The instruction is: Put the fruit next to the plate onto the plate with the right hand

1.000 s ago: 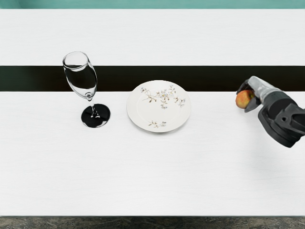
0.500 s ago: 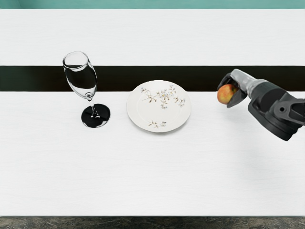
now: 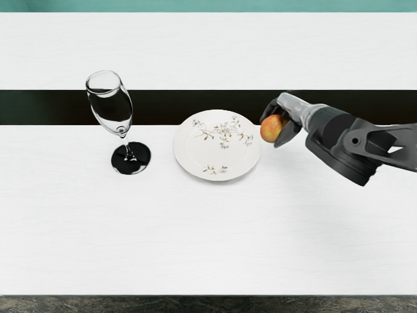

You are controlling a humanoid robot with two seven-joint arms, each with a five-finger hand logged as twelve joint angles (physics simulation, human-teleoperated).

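Right robot hand (image 3: 281,121) carried fruit (image 3: 270,128) leftward, now beside plate (image 3: 217,145) rim.

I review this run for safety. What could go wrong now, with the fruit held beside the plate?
The fruit in the right hand is only at the right rim of the plate; released here, it may hit the rim and roll off. If the arm overshoots leftward, it might knock the wine glass.

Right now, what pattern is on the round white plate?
The round white ceramic plate carries sparse grey-brown floral sprigs; head view shows it best.
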